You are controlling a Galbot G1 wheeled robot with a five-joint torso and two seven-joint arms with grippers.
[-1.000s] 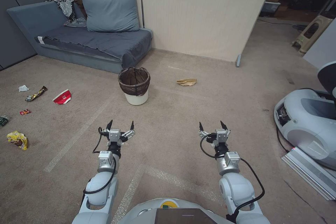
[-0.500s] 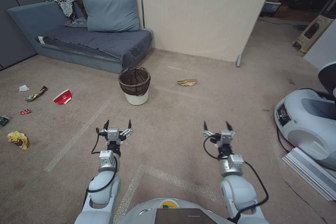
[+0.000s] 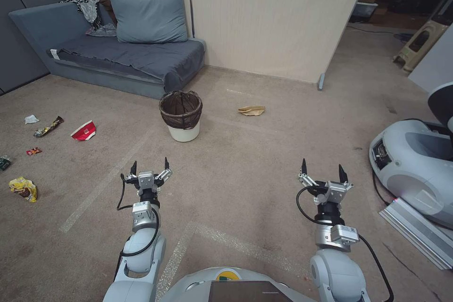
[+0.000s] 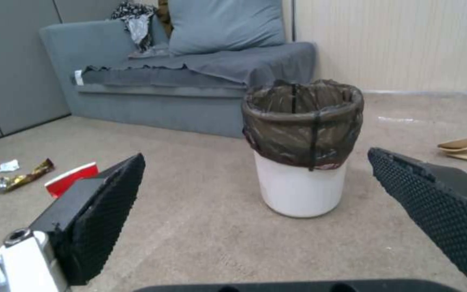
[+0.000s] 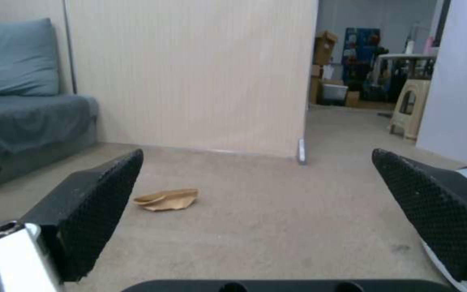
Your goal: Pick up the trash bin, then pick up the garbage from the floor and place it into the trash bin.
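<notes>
One trash bin (image 3: 181, 115) is standing upright on the carpet before the sofa (image 3: 118, 56); seven litter pieces are lying around, six left, one tan paper (image 3: 252, 110) right. Left gripper (image 3: 150, 166) and right gripper (image 3: 322, 170) are hovering wide open, empty

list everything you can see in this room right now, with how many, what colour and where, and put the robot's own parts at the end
trash bin: 1, white with dark brown liner, on the carpet before the sofa
tan paper: 1, tan, on the floor to the bin's right
paper cup: 1, red and white, on the floor left of the bin
candy wrapper: 1, gold, left of the cup
tissue wad: 1, white, beside the candy wrapper
small wrapper: 1, red, far left floor
snack bag: 1, yellow, far left, nearest the robot
sofa: 1, grey-blue, against the wall
pillow: 1, blue, on the sofa
other machine: 1, pale grey, at right
left gripper: 1, open, above the carpet, facing the bin
right gripper: 1, open, above the carpet, farther right
</notes>
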